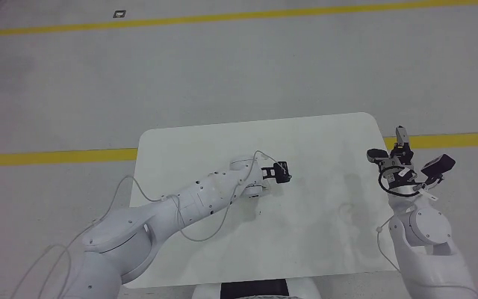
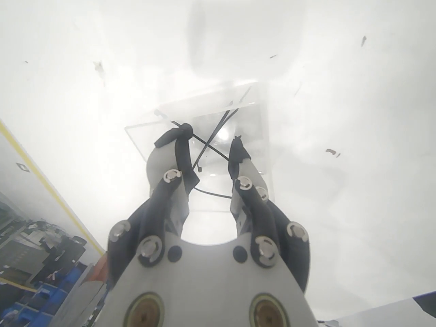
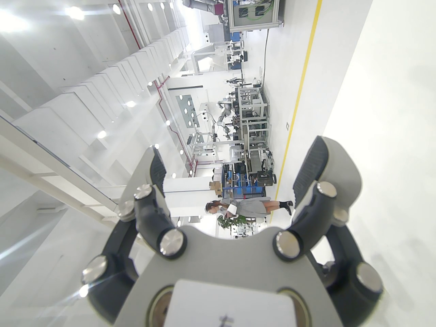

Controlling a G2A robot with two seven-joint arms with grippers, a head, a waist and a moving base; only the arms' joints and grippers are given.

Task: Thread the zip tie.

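Left gripper low over the box, jaws apart and nothing pinched!
Its black-padded fingers straddle thin black zip ties lying in a clear, square-cornered plastic box on the white table, near its middle. Glare washes out the box walls, and the far rim is barely readable. Two ties cross in an X: one runs slantwise from beside one fingertip, the other points away toward the far wall. A third strand curves closer to the palm, partly hidden behind the fingers. Whether that fingertip touches the tie, I can't tell. Over at the table's right edge, the right gripper points off the table, its ribbed pads wide apart and holding nothing.
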